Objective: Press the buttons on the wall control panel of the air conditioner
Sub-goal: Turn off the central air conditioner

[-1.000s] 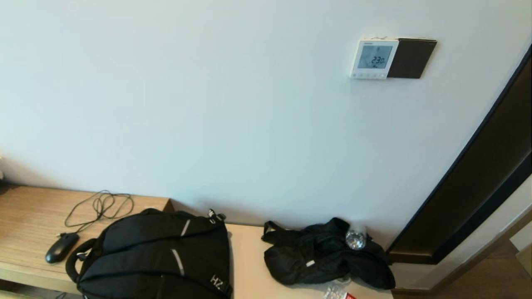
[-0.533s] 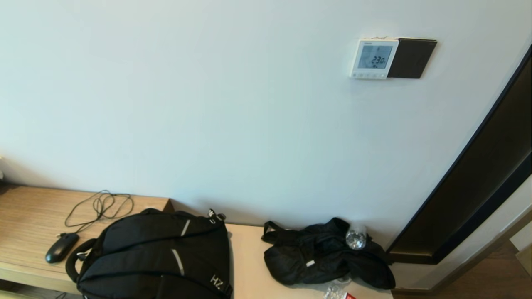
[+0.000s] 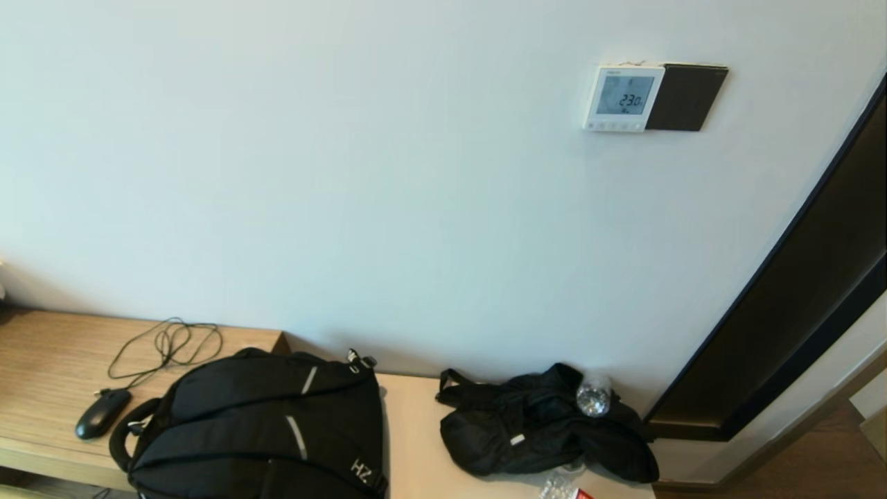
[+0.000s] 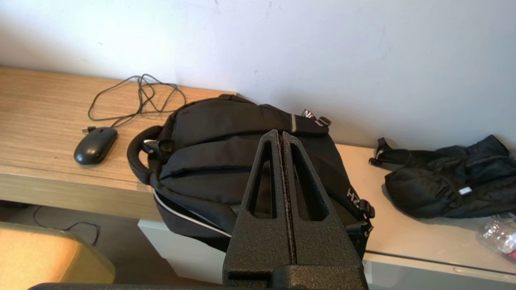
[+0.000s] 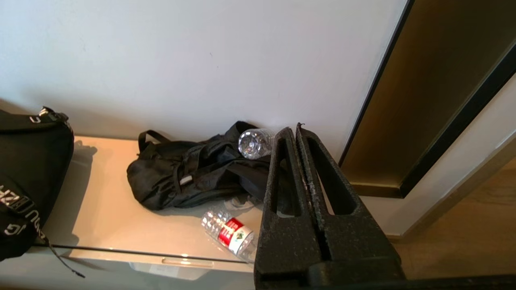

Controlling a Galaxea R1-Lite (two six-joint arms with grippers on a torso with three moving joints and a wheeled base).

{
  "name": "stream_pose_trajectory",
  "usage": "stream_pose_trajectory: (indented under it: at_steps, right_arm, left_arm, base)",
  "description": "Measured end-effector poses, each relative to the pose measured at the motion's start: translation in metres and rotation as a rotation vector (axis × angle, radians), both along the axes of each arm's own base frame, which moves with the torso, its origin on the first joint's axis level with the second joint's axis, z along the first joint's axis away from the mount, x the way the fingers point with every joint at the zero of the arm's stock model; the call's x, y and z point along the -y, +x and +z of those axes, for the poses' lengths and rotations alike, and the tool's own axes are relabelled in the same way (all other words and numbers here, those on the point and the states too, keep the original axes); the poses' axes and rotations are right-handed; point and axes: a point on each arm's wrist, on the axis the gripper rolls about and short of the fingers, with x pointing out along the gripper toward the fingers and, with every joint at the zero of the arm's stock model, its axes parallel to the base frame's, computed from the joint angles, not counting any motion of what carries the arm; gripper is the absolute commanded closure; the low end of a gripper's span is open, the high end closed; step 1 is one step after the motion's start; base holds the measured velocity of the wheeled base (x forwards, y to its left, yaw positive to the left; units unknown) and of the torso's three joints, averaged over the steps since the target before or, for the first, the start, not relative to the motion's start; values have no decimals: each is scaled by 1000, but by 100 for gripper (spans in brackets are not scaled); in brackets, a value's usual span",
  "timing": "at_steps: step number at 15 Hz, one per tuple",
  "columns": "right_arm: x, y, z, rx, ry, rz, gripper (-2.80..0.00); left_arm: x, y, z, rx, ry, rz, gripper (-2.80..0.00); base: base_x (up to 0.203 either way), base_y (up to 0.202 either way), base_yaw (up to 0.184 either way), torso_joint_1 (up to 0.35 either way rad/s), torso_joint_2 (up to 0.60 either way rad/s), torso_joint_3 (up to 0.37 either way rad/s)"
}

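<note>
Digits "23.0" read on the grey screen of the air conditioner's wall control panel (image 3: 623, 98), mounted high on the white wall (image 3: 388, 194) right of centre, tilted slightly in the head view. The buttons (image 3: 614, 126) run in a row along its lower edge. A black plate (image 3: 686, 97) touches its right side. Open wall lies to its left and below it.

Left claw (image 4: 281, 137), fingers pressed together, hangs over the backpack (image 4: 225, 161), lettered "HZ", on the worktop (image 4: 40, 117). Right claw (image 5: 296, 131), likewise closed, hovers near a red-labelled bottle (image 5: 229, 233).

Hotel-like room: wall thermostat (image 3: 622, 98), desk (image 3: 48, 360), backpack (image 3: 263, 430).
</note>
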Motion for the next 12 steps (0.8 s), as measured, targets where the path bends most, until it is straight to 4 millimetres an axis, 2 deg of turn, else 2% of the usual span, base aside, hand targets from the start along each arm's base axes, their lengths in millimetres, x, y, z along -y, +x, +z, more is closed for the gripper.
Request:
stream_pose_trajectory:
  at_steps: [6,12]
  right_arm:
    - [0,-6,-2,67,-6,7,0]
    - [0,-6,-2,80,86,-1,0]
  left_arm:
    - [0,0,0,0,0,0,0]
    - [0,0,0,0,0,0,0]
  base:
    - [0,0,0,0,0,0]
    - [0,0,0,0,0,0]
